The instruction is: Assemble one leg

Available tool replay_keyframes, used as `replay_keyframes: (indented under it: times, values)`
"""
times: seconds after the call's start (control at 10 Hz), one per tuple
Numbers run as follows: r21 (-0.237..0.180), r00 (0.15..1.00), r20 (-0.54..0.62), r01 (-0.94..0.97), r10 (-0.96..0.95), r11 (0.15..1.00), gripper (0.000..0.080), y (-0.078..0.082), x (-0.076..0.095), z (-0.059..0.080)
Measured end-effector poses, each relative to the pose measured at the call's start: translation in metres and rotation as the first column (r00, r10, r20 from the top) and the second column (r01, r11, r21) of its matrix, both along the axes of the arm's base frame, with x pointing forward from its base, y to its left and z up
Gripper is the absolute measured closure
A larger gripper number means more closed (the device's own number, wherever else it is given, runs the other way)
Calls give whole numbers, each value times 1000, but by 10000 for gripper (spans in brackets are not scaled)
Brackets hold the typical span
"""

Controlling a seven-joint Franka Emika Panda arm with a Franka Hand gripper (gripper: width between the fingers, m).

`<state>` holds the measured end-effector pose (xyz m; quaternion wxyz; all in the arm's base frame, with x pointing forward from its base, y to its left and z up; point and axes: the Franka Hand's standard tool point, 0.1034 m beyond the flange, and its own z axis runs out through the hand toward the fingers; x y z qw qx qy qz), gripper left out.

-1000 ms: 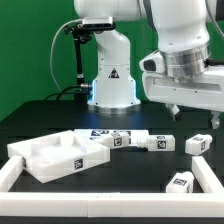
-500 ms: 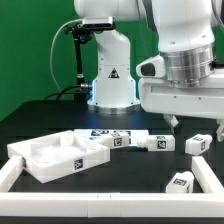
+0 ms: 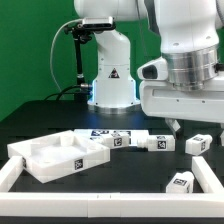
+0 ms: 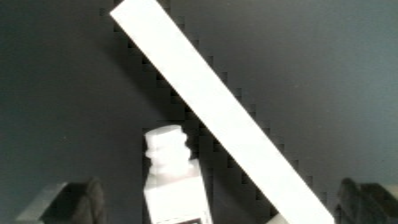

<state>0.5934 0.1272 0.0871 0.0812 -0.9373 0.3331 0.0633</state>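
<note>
Here, gripper hovering, fingers spread wide and grasping nothing, leg lying untouched below between them, long white bar edge just beside, dark table around.

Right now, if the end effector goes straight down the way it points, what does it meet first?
Probably the leg: the wrist view shows it inside the open end effector, off centre, so the fingers would likely straddle it and reach the table. Depth is unclear.

Matt white plastic leg, matt black table, glossy arm shell (smooth white)
</note>
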Motion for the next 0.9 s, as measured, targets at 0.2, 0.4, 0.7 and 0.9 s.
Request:
replay_keyframes:
  times: [0.2,0.4,0.7,0.9]
  values:
    - [-40,996,22,-80,81,996,150,-20,6,-20]
    - [-53,993,49,-106,109,993,150,-36,29,-30]
    - [-77,990,93,-99,106,992,150,-39,37,-50]
    - [-92,989,107,-94,104,991,150,-42,32,-67]
